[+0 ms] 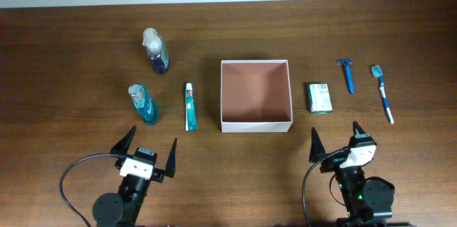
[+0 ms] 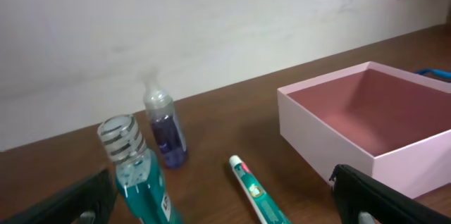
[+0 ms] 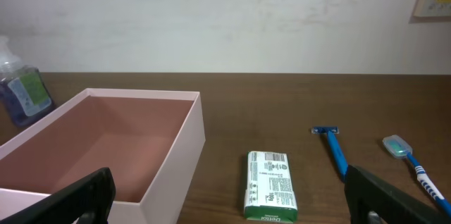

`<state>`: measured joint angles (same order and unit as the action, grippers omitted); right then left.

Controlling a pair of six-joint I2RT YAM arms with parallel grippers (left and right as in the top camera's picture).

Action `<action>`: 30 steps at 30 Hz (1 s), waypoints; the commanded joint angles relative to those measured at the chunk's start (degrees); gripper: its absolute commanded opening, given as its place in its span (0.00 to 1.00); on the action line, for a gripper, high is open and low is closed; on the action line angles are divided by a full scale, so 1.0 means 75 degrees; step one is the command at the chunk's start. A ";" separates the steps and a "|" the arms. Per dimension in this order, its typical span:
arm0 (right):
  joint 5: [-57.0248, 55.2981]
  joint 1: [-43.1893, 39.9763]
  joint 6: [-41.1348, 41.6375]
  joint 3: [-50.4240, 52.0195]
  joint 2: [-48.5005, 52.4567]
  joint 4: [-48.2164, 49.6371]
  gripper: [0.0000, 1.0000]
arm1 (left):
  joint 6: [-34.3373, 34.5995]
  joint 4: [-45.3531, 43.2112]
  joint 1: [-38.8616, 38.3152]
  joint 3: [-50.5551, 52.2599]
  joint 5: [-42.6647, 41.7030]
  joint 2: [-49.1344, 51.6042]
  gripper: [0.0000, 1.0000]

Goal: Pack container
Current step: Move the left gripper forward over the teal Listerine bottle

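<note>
**A:** Where is the container sitting?

**B:** The container [image 1: 256, 125] is sitting mid-bench, open side up and holding nothing. Toiletries are flanking it, probably so that each arm is only working its own side.

**A:** And the pincers?

**B:** The left pincer [image 1: 153, 138] and right pincer [image 1: 334, 128] are both hovering near the front edge, jaws spread wide and gripping nothing.

**A:** What is waiting on each side?

**B:** On the left, the teal bottle [image 1: 143, 103] and blue bottle [image 1: 156, 51] are standing upright, and the toothpaste [image 1: 190, 107] is lying near the container's wall. On the right, the green box [image 1: 320, 98], razor [image 1: 348, 75] and toothbrush [image 1: 382, 92] are lying flat.

**A:** Is anything crowding?

**B:** No, nothing is touching, so fingers are getting room around each item. I'm judging the thin walls and the upright bottles to be the things to avoid clipping.
</note>
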<state>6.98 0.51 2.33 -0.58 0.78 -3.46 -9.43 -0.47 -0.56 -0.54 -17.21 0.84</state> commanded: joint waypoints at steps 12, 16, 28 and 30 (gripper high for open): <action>0.0017 -0.0026 -0.0052 0.0035 -0.0079 -0.0052 0.99 | -0.0044 0.1174 0.0047 -0.1693 -0.0239 0.0216 0.99; 0.0017 -0.0026 -0.0052 0.0035 -0.0079 -0.0052 0.99 | 0.0402 0.2914 0.0047 -0.3077 0.0854 0.0979 0.99; 0.0017 -0.0026 -0.0052 0.0035 -0.0079 -0.0052 0.99 | 0.0731 0.5045 0.0047 -0.6513 -0.0111 0.3270 0.99; 0.0017 -0.0026 -0.0052 0.0035 -0.0076 -0.0052 0.99 | 0.0903 0.5211 0.0047 -0.6872 0.0251 0.3480 0.99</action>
<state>6.98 0.51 2.35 -0.58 0.78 -3.49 -4.64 37.85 -0.56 -48.80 -15.59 25.26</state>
